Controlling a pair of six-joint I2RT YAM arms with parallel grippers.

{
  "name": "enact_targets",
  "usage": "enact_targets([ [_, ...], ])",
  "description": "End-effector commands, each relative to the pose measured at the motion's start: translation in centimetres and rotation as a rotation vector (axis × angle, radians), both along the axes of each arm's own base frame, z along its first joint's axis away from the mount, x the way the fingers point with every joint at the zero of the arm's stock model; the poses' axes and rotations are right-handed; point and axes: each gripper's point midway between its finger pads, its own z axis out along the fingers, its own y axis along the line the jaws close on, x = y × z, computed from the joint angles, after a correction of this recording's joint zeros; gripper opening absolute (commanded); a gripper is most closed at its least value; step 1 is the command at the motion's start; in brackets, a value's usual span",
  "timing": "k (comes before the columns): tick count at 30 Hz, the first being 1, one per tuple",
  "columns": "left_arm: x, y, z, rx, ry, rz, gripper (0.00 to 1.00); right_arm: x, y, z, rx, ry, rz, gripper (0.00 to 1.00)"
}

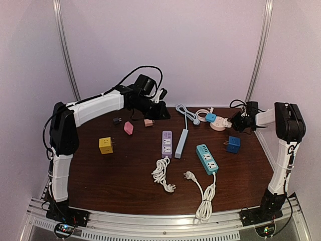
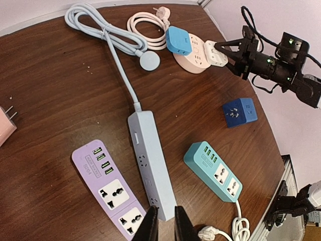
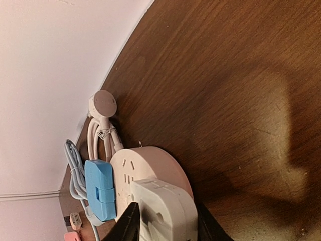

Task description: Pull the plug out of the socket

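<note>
At the table's [image 1: 125, 181] far right, plug: a white plug [image 3: 163, 206] sits pushed into a round pink socket [image 3: 150, 163].
Right gripper [image 3: 164, 221]: my fingers are closing on the plug's two sides, not yet pinching it.
Left gripper [image 2: 164, 223]: slightly open, holding nothing, above a grey power strip [image 2: 150, 165].
Handling: I judge the plug light, rigid and smooth, and the socket light enough to lift with it.
Hold: the flat sides, low down; pull straight out.
</note>
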Motion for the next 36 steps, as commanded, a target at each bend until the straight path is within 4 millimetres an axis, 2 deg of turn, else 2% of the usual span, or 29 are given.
enact_targets([
  [1, 0.7, 0.3, 2.8, -0.046, -0.066, 0.018, 0.13, 0.8, 0.7, 1.0, -0.021, -0.030, 0.022, 0.32],
  [8, 0.8, 0.3, 2.3, -0.041, -0.059, 0.018, 0.13, 0.6, 1.6, 0.5, -0.016, -0.011, 0.050, 0.19],
  [18, 1.0, 0.1, 1.6, -0.035, -0.052, 0.018, 0.13, -0.5, 5.9, -0.7, 0.002, 0.037, 0.174, 0.08],
  [20, 1.0, 0.1, 1.5, -0.037, -0.050, 0.018, 0.13, -1.1, 8.1, -0.9, 0.006, 0.045, 0.226, 0.06],
  [36, 1.6, -1.1, -0.8, -0.065, -0.001, 0.023, 0.13, -6.2, 17.6, -1.5, -0.112, 0.099, 0.519, 0.05],
])
